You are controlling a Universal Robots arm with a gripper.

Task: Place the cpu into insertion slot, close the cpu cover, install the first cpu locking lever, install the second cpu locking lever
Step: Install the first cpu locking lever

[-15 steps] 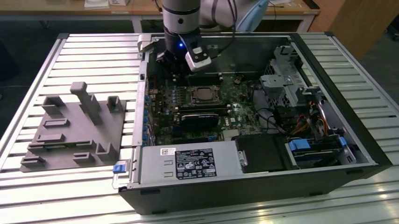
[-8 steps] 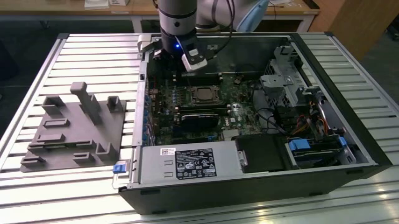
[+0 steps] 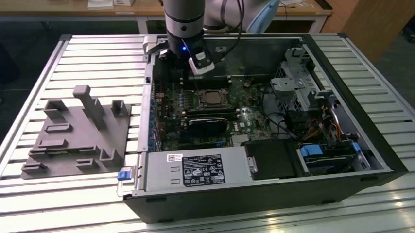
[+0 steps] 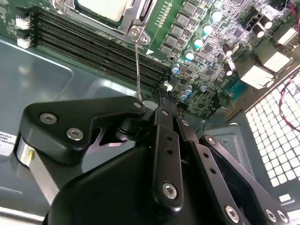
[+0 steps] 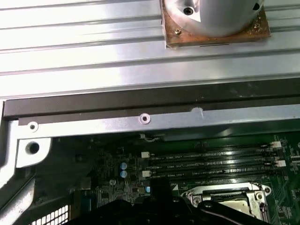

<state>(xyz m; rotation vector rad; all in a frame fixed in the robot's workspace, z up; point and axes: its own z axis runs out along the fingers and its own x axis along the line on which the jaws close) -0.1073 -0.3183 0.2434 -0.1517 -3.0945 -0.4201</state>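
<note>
In the exterior view the cpu (image 3: pixel 211 98) lies in its socket on the motherboard, inside the open computer case. The cpu cover (image 4: pixel 139 16) is down around the cpu (image 4: pixel 107 6), framing its silver top. A thin wire locking lever (image 4: pixel 137 65) runs from the socket's corner down to my gripper (image 4: pixel 161 107). The black fingers are shut, and the lever's free end meets them at the tip; I cannot tell if it is pinched. My gripper (image 3: pixel 192 75) hangs just behind the socket. The first wrist view shows the cover (image 5: pixel 255 190) and cpu (image 5: pixel 229 202).
Black memory slots (image 4: pixel 93 47) run beside the socket. A grey power supply (image 3: pixel 194 170) fills the case's near side, and a drive cage (image 3: pixel 292 82) with cables is on the exterior view's right. A grey fixture block (image 3: pixel 71 133) sits on the slatted table at the left.
</note>
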